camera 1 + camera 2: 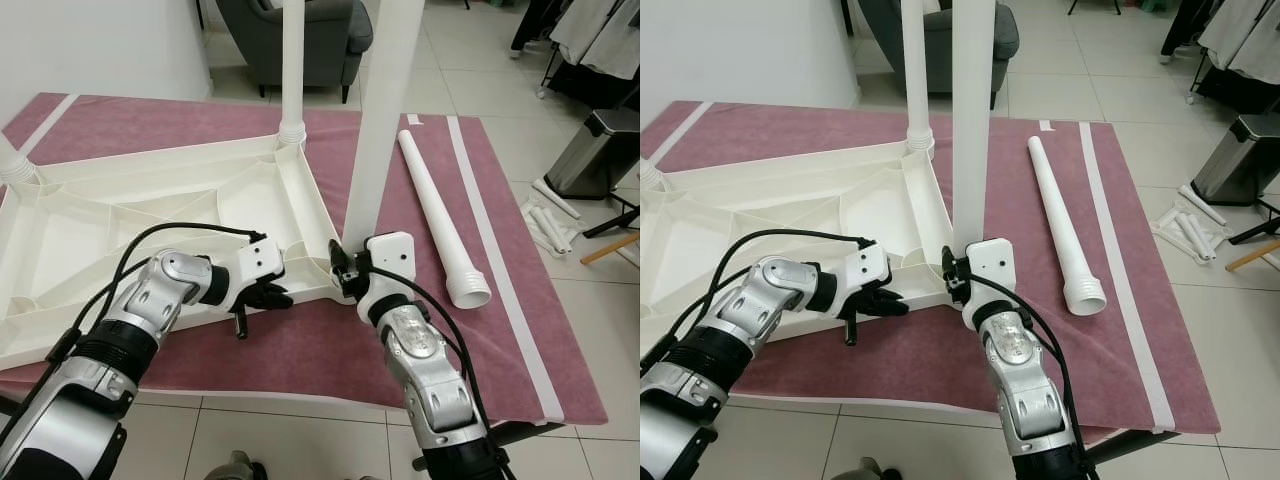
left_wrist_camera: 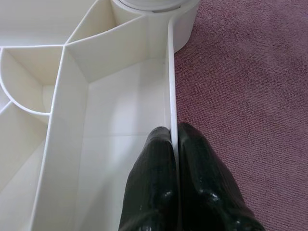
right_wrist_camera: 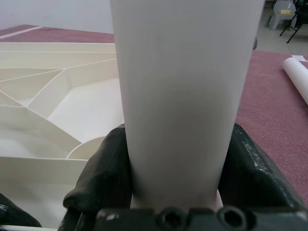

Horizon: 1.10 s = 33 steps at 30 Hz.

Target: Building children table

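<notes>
The white table top [image 1: 130, 220] lies upside down on a dark pink cloth [image 1: 330, 350]. One white leg [image 1: 292, 70] stands in its far corner and another [image 1: 12, 165] at the left edge. My right gripper [image 1: 346, 270] is shut on a third leg [image 1: 382, 120], upright at the near right corner; its fingers [image 3: 103, 168] clasp the tube on both sides. My left gripper [image 1: 268, 296] is shut on the top's thin front rim [image 2: 170, 86], one finger inside, one outside. A loose fourth leg [image 1: 437, 215] lies on the cloth to the right.
A grey armchair [image 1: 300, 35] stands behind the cloth. A metal bin [image 1: 598, 150] and some short white tubes [image 1: 548, 215] are on the tiled floor at the right. The cloth's near edge [image 1: 300, 400] runs beneath my arms.
</notes>
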{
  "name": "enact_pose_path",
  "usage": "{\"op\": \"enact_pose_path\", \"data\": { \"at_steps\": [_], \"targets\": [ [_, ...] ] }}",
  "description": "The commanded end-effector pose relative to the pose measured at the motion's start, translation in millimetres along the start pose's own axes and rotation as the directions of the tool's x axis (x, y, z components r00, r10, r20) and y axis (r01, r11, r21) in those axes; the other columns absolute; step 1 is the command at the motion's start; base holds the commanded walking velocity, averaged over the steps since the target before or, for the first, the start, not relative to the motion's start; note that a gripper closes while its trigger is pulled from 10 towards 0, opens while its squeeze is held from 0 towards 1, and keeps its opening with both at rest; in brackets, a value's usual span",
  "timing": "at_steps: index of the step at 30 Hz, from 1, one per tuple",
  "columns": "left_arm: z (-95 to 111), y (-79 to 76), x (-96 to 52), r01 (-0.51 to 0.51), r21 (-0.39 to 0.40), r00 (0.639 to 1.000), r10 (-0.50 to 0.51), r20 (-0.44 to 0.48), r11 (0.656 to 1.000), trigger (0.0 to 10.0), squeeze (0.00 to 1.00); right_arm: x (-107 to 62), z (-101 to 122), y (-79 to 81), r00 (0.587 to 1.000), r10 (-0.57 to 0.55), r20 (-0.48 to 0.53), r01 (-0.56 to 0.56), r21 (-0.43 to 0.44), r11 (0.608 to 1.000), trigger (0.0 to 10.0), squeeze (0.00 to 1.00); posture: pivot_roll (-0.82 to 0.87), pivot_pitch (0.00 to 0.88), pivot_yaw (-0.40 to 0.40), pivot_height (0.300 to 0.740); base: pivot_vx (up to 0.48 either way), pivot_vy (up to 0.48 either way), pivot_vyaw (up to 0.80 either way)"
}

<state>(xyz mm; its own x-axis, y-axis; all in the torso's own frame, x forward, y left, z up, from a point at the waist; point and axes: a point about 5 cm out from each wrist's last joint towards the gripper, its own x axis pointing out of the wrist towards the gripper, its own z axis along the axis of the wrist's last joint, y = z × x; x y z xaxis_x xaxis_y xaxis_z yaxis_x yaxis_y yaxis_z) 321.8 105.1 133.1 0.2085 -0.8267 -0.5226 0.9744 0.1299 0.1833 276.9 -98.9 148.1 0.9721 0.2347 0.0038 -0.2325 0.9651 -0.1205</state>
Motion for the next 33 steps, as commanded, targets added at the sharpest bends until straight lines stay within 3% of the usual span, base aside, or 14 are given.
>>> {"op": "enact_pose_path", "data": {
  "at_steps": [1, 6, 15, 17, 18, 19, 26, 31, 32, 33],
  "targets": [
    [5, 5.2, -5.3, -0.071, 0.01, 0.996, 0.07, 0.056, 0.997, 0.0, 0.0, -4.9, -38, -6.9, 0.976, 0.031, -0.217, -0.029, 0.011, 1.0, 0.0, 0.0, 0.08, 0.064, 0.046, 0.74, 0.0, 0.0, 0.0],
    [6, 4.4, -4.4, -0.068, 0.015, 0.996, 0.067, 0.065, 0.998, 0.0, 0.0, -2.3, -37, -16.7, 0.972, 0.115, -0.203, -0.123, -0.027, 0.992, 0.0, 0.0, 0.09, 0.061, 0.039, 0.74, 0.0, 0.0, 0.0],
    [6, 4.2, -4.7, -0.075, 0.008, 0.995, 0.075, 0.068, 0.997, 0.0, 0.0, -11.6, -55, -14.7, 0.966, 0.058, -0.252, -0.067, -0.03, 0.997, 0.0, 0.0, 0.09, 0.059, 0.037, 0.74, 0.0, 0.0, 0.0],
    [6, 4.3, -4.6, -0.077, 0.006, 0.995, 0.077, 0.068, 0.997, 0.0, 0.0, -11.9, -61, -16.6, 0.954, -0.067, -0.291, 0.061, -0.029, 0.998, 0.0, 0.0, 0.09, 0.058, 0.038, 0.74, 0.0, 0.0, 0.0],
    [6, 4.3, -4.6, -0.077, 0.006, 0.995, 0.077, 0.068, 0.997, 0.0, 0.0, -11.9, -61, -16.6, 0.954, -0.067, -0.291, 0.061, -0.029, 0.998, 0.0, 0.0, 0.09, 0.058, 0.038, 0.74, 0.0, 0.0, 0.0],
    [6, 4.7, -3.6, -0.079, 0.003, 0.994, 0.079, 0.069, 0.997, 0.0, 0.0, -12.3, -67, -19.2, 0.915, -0.219, -0.339, 0.221, -0.033, 0.975, 0.0, 0.0, 0.08, 0.057, 0.041, 0.74, 0.0, 0.0, 0.0],
    [7, 5.2, -2.4, -0.08, 0.0, 0.994, 0.08, 0.071, 0.997, 0.0, 0.0, -12.9, -68, -19.5, 0.865, -0.36, -0.349, 0.357, -0.075, 0.931, 0.0, 0.0, 0.08, 0.058, 0.041, 0.74, 0.0, 0.0, 0.0],
    [6, 6.1, -2.8, -0.086, -0.003, 0.994, 0.086, 0.068, 0.996, 0.0, 0.0, -12.1, -65, -14.8, 0.864, -0.383, -0.326, 0.386, -0.06, 0.921, 0.0, 0.0, 0.09, 0.06, 0.039, 0.74, 0.0, 0.0, 0.0],
    [6, 6.3, -3.1, -0.089, -0.003, 0.994, 0.089, 0.067, 0.996, 0.0, 0.0, -11.4, -63, -13.4, 0.871, -0.376, -0.317, 0.38, -0.05, 0.924, 6.4, 0.0, 0.09, 0.06, 0.039, 0.74, 0.0, 0.0, 0.0],
    [6, 6.3, -3.1, -0.089, -0.003, 0.994, 0.089, 0.067, 0.996, 0.0, 0.0, -11.4, -63, -13.4, 0.871, -0.376, -0.317, 0.38, -0.05, 0.924, 6.4, 0.0, 0.09, 0.06, 0.039, 0.74, 0.0, 0.0, 0.0]
  ]
}}
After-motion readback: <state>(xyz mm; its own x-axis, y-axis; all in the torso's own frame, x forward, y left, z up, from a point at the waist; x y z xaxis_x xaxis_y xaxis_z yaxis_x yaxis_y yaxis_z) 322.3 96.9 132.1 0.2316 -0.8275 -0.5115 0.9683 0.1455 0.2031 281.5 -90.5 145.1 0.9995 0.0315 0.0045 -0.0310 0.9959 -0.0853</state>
